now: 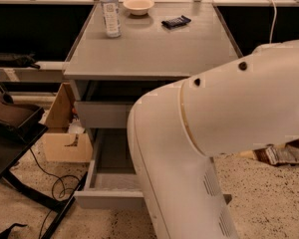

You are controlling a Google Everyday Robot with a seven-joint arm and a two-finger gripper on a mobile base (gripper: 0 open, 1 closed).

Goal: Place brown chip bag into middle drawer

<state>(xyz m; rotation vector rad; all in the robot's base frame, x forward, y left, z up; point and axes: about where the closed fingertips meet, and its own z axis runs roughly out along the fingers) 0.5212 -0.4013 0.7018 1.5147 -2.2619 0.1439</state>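
A speckled floor runs under a grey cabinet [149,49] whose top carries a water bottle [110,11], a pale bowl [138,5] and a black wrapped bar [176,21] around 12 o'clock, while the middle drawer [109,199] stands pulled open at 7 o'clock. The white arm [214,133] fills the foreground and hides the gripper somewhere behind it, so I cannot tell whether it is wide, narrow or holding anything; what looks like the brown chip bag [285,155] peeks out crumpled at 4 o'clock, just under the arm. Light, soft and slippery by its look, with brittle contents, it is best pinched at a flat sealed end, not across the puffed belly
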